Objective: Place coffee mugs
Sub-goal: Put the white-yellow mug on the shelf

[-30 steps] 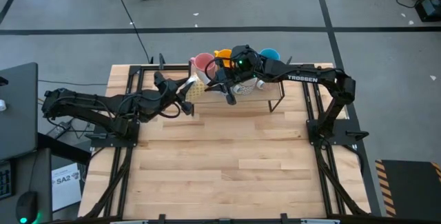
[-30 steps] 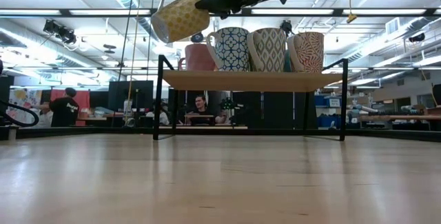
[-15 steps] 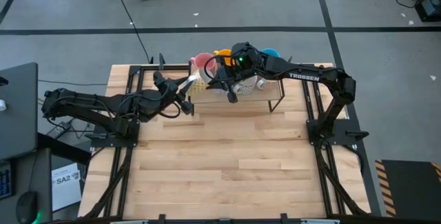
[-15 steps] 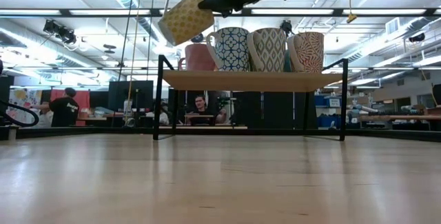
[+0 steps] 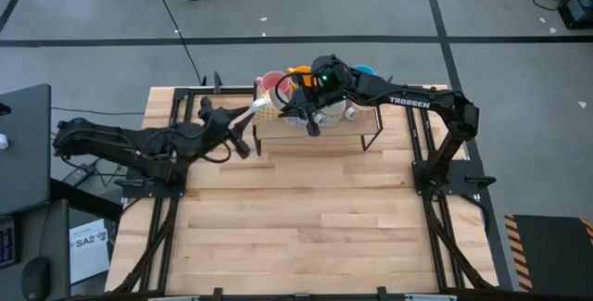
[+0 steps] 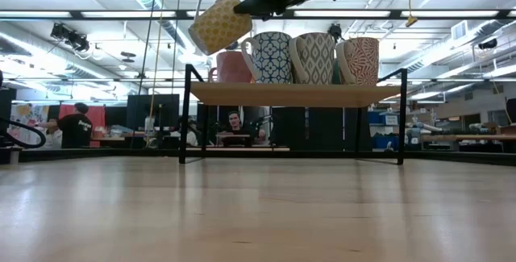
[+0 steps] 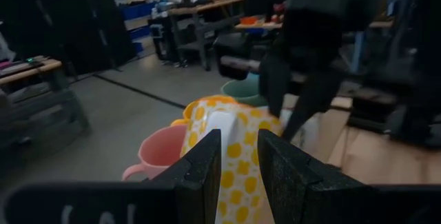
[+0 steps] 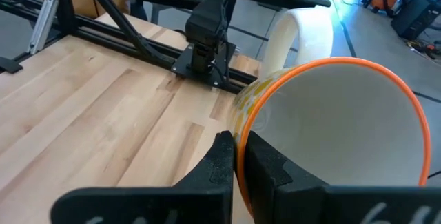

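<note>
A cream mug with yellow dots (image 6: pixel 219 24) (image 5: pixel 266 111) hangs tilted in the air above the left end of a wooden shelf on black legs (image 6: pixel 298 94). My right gripper (image 8: pixel 238 148) (image 6: pixel 239 6) is shut on its rim. My left gripper (image 7: pixel 239 136) (image 5: pixel 246 125) points level from the table's left; its open fingers stand on either side of the mug's white handle (image 7: pixel 224 120). On the shelf stand a pink mug (image 6: pixel 234 67) and three patterned mugs (image 6: pixel 316 56). Behind them, orange (image 5: pixel 298 74) and blue (image 5: pixel 363 71) mugs show from above. My left gripper has the white handle (image 7: pixel 224 120) in the narrow gap between its fingers; whether they touch it I cannot tell. My right gripper pinches the mug's orange-edged rim (image 8: pixel 242 124), one finger (image 8: pixel 265 162) inside the mug and one (image 8: pixel 222 158) on the dotted outer wall. It comes slanting down from the right. The mug is lifted clear, tilted, mouth toward the gripper.
The shelf stands at the table's far edge. The wide wooden tabletop (image 5: pixel 306 218) stretches toward the near edge. Black frame rails (image 5: pixel 176 106) run along both sides. People sit in the room beyond the table (image 6: pixel 234 121).
The dotted mug has edged a little toward the right, nearer the shelf's mugs, still tilted and in the air. My left gripper has drawn slightly back toward the table's left edge.
</note>
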{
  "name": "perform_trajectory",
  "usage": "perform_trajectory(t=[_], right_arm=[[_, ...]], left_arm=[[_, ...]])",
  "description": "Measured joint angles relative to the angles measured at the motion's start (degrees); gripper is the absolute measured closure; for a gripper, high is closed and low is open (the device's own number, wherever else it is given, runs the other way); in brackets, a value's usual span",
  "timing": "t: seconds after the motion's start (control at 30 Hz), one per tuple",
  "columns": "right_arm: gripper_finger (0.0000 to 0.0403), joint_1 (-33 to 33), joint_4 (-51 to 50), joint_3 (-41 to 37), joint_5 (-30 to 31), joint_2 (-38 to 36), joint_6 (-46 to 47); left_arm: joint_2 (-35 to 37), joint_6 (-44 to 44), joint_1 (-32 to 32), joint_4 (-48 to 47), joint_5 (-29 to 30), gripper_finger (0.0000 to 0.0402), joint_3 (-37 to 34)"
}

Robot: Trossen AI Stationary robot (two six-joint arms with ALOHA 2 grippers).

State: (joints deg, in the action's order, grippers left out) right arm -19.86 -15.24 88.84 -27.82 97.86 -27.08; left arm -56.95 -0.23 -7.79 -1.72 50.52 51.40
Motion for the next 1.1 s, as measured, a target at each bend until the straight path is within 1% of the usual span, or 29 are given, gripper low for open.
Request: perform_trajectory(t=[0.2,0.33,0.43,0.7,0.77,0.9,1.03,1.1], right_arm=[[0.038,0.1,-1.2,0.0,-0.1,0.0,-0.6],[0.038,0.1,-2.5,0.0,-0.1,0.0,-1.3],[0.038,0.1,-2.8,0.0,-0.2,0.0,-1.6],[0.038,0.1,-4.2,1.0,-0.3,0.0,-1.7],[0.038,0.1,-5.2,2.1,-0.3,0.0,-1.9],[0.038,0.1,-6.9,3.5,0.2,0.0,-3.5],[0.038,0.1,-7.8,3.7,0.4,0.0,-4.1],[0.038,0.1,-9.0,3.7,1.5,0.0,-4.9]], left_arm=[[4.3,0.0,-2.9,-0.8,0.6,0.0299,0.0],[5.2,-0.1,-2.8,-2.7,3.8,0.0299,0.0],[4.8,-1.2,-1.9,-6.7,6.2,0.0299,0.0],[1.9,-9.7,4.3,-17.1,6.2,0.0307,0.0],[0.6,-10.4,6.1,-17.9,5.4,0.0311,0.0],[-1.6,-10.6,8.7,-17.3,1.0,0.0317,0.0],[-3.7,-10.6,10.5,-17.5,-0.8,0.0317,0.0],[-4.5,-10.6,11.2,-17.4,-2.1,0.0317,0.0]])
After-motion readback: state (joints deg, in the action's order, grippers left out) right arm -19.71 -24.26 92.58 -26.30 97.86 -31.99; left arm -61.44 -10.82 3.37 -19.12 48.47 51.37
